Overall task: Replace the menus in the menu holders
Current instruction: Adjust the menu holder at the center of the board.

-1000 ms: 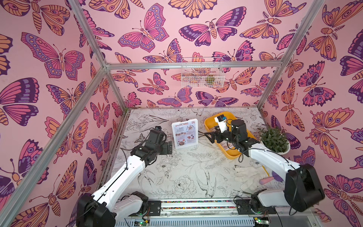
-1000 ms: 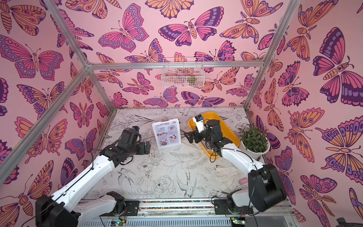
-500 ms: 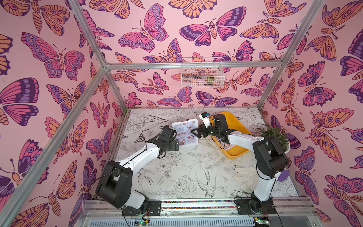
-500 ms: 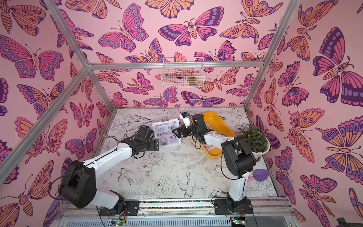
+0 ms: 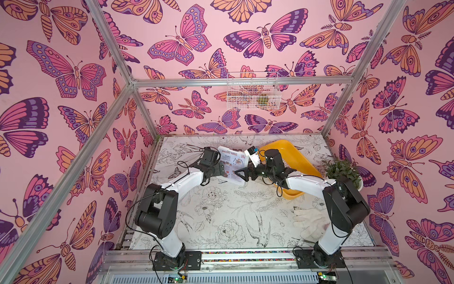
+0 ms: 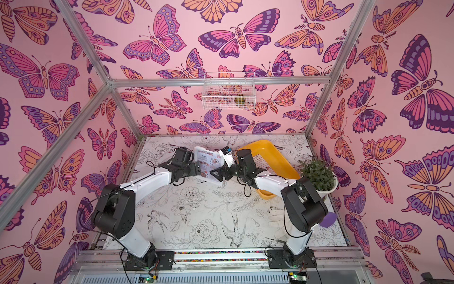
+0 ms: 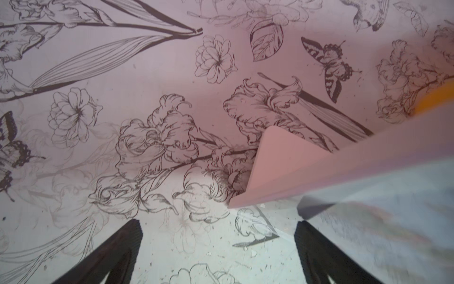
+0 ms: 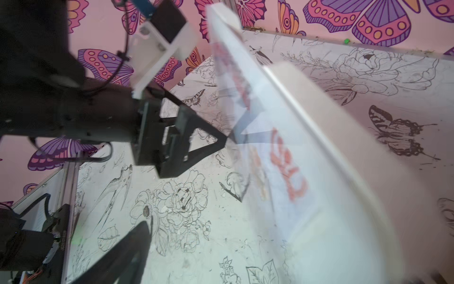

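While between pincers [image 5: 222, 169] [image 5: 239, 173], holder [image 5: 240, 181] (menu [image 5: 231, 155] inside)

- Your left arm [image 5: 186, 179] and right arm [image 5: 307, 183]: smooth, rounded white link shells.
- Joint housings [image 5: 157, 211]: chunky, matte black.
- Fingers [image 7: 122, 246]: black, tapered, ribbed faces.
- Cables [image 5: 276, 190]: thin black loops running outside the links.
- Wrist camera mount [image 5: 253, 157]: white, with a blue patch on top.
- Base plates [image 5: 194, 260]: flat black rectangles.
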